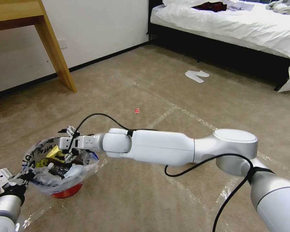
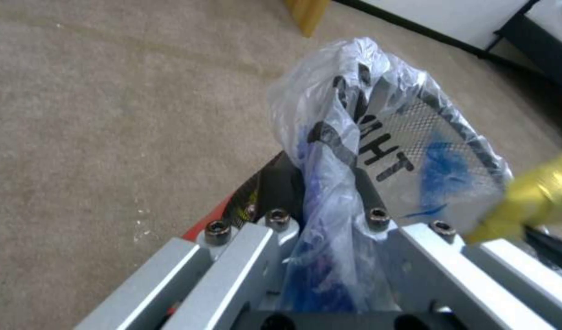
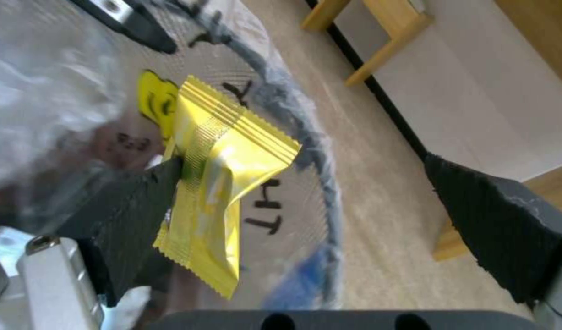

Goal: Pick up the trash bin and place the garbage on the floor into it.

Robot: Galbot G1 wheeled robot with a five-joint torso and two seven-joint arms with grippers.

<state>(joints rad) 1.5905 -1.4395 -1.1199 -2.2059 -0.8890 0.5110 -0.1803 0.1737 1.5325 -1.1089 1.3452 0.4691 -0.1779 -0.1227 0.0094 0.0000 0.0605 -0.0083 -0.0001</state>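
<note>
Both arms at work: right reaching across, left low and clamped.

Your right arm stretches across from the right, elbow bent, forearm about level, wrist leading leftward; its pincer [image 1: 68,141] hangs with jaws spread wide, and the yellow wrapper [image 3: 223,183] lies against one pad [image 3: 140,201], seemingly stuck there rather than gripped. Your left arm sits low at the lower left, wrist angled up, its pincer [image 1: 17,180] closed on the bag-lined rim of the trash bin [image 2: 354,151], carried tilted.
</note>
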